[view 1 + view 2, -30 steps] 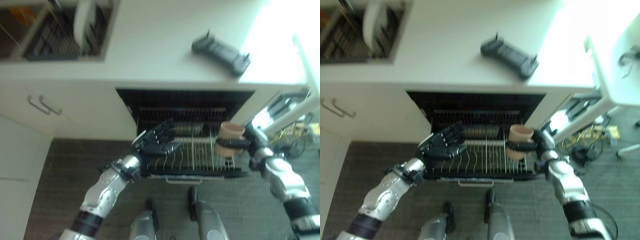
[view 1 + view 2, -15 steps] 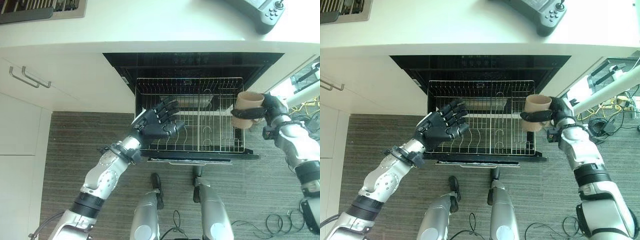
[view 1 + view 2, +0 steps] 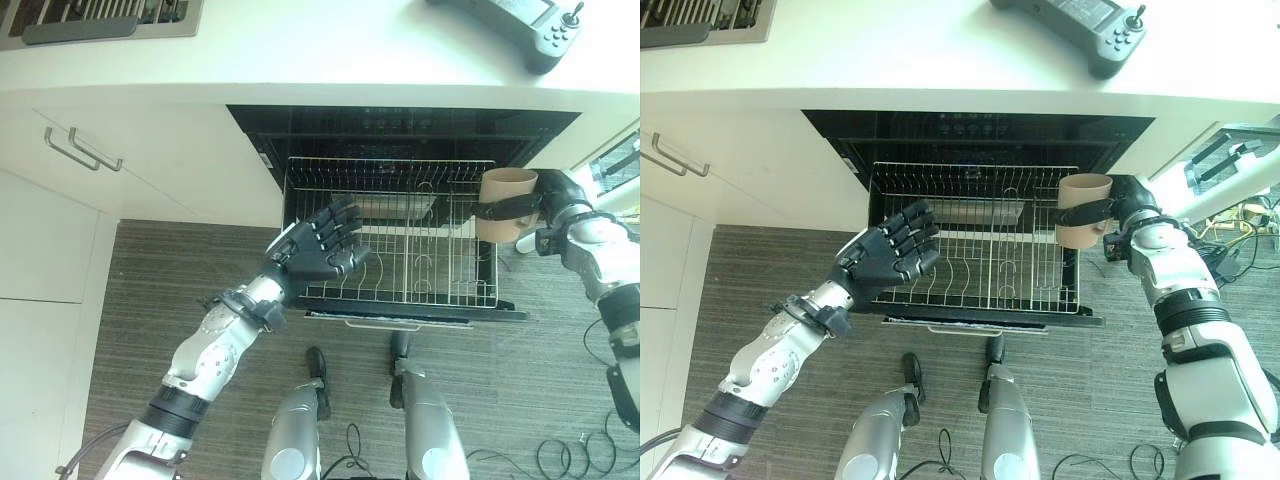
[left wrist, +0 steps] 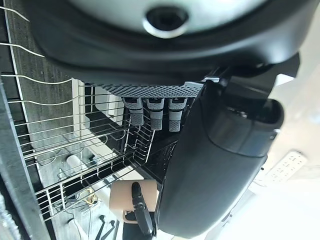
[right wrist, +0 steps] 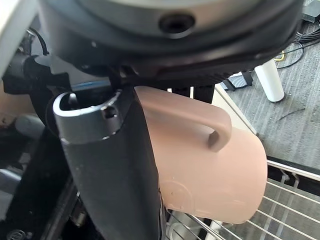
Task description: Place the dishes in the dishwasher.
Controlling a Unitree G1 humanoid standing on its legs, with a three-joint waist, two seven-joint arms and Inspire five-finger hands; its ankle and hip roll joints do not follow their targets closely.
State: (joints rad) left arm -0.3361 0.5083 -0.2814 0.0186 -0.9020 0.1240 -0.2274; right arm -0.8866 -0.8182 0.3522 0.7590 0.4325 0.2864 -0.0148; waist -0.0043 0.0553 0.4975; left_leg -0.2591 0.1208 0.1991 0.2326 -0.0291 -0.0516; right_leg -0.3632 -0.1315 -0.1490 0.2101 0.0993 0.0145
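Only a narrow band of the tan mug (image 3: 1083, 210) hides behind the right hand (image 3: 1124, 203).

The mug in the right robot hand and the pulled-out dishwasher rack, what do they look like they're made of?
The mug looks like matte glazed ceramic or stoneware: opaque tan, thick handle, no shine; plastic can't be ruled out. The right robot hand is curled round it. The dishwasher rack looks like thin metal wire, bare or light-coated: pale, slightly shiny crossing rods with upright tines.
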